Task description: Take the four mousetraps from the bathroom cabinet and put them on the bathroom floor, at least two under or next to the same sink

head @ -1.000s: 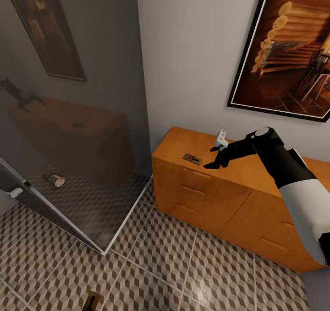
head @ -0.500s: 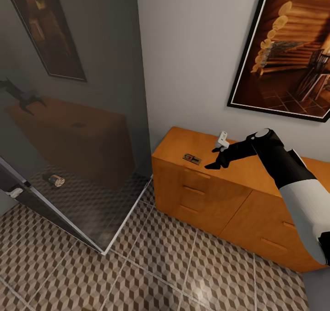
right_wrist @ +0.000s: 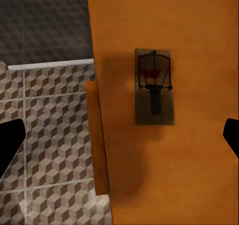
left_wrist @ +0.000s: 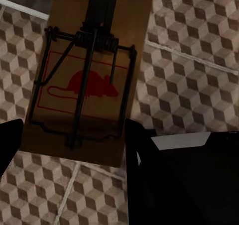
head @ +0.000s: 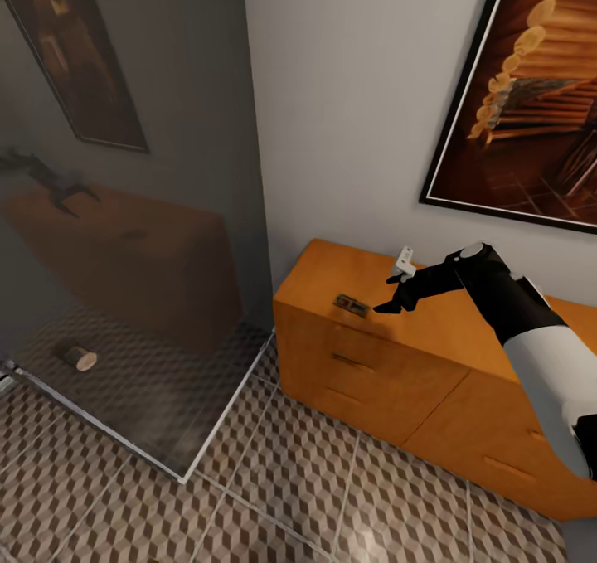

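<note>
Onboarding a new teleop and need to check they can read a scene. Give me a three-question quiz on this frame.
1. True or false: a mousetrap lies on top of the cabinet.
2. The right end effector is: A) open, not touching that mousetrap; B) shut on it; C) gripping a drawer handle.
3. In the left wrist view, what red figure marks the second mousetrap?
Key: 1 true; 2 A; 3 a mouse.

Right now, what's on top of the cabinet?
One mousetrap lies flat on the cabinet top near its front edge, with the right gripper open above it. The arm covers part of the top farther right, so that part is unknown.
</note>
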### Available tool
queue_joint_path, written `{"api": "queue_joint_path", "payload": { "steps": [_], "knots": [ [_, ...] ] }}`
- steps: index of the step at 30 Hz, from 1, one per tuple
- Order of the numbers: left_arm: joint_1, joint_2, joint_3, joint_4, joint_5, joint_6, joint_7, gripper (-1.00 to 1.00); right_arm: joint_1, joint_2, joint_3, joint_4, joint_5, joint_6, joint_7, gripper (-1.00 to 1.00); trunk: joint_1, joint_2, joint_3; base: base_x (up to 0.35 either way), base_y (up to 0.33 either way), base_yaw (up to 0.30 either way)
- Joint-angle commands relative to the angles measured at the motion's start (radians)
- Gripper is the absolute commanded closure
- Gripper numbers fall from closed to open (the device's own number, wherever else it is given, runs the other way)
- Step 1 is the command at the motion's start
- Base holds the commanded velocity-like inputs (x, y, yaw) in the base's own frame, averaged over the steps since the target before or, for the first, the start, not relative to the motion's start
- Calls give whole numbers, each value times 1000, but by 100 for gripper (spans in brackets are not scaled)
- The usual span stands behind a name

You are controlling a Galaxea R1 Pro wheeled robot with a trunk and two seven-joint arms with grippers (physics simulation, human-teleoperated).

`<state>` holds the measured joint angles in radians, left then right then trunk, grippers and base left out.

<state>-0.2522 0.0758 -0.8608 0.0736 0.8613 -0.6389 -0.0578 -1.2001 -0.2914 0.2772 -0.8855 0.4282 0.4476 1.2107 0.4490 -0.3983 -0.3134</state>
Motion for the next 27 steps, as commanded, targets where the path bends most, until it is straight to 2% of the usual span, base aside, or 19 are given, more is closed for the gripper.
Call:
{"api": "queue_joint_path", "payload": {
  "steps": [1, 8, 27],
  "knots": [
    [-1, -1, -7, 3, 7, -4, -2, 100, -1, 0, 2, 13, 2, -1, -4, -100, 1, -2, -2, 286, 0, 0],
    [-1, -1, -7, 3, 7, -4, -2, 100, -1, 0, 3, 78, 1, -26, -28, -100, 1, -2, -2, 186, 0, 0],
    [3, -1, -7, 3, 7, -4, -2, 100, -1, -1, 2, 148, 1, -85, -30, -100, 1, -2, -2, 9, 0, 0]
  ]
}}
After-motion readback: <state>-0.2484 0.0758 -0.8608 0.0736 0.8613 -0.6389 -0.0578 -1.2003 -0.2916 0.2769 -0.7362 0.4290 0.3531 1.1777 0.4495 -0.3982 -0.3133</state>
